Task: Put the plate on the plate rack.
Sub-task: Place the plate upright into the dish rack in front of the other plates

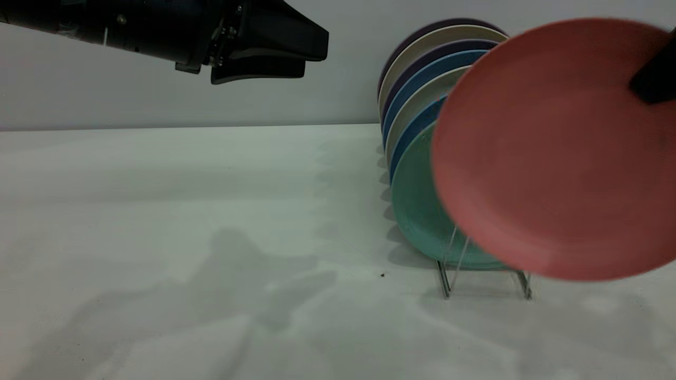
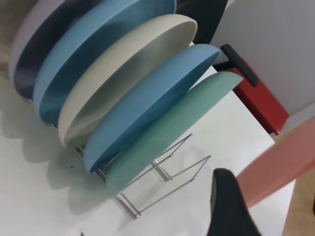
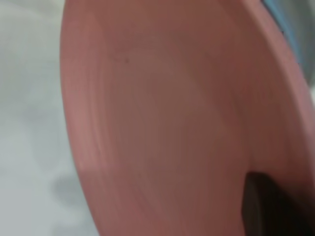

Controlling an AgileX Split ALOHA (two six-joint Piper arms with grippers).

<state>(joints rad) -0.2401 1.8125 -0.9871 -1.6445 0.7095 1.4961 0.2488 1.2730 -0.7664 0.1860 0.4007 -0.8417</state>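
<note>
Your right gripper (image 1: 655,79) grasps the plate (image 1: 549,153) in its jaws, airborne just before the plate rack (image 1: 449,274); left gripper (image 1: 311,55) hovers far left, jaws partly open.

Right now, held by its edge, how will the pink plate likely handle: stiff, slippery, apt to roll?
The plate probably stays stiff: pinched at one rim by the right claw, it shows no sag. Its matte face suggests fair grip. Round and edge-up, it could roll or tip if released outside the rack.
</note>
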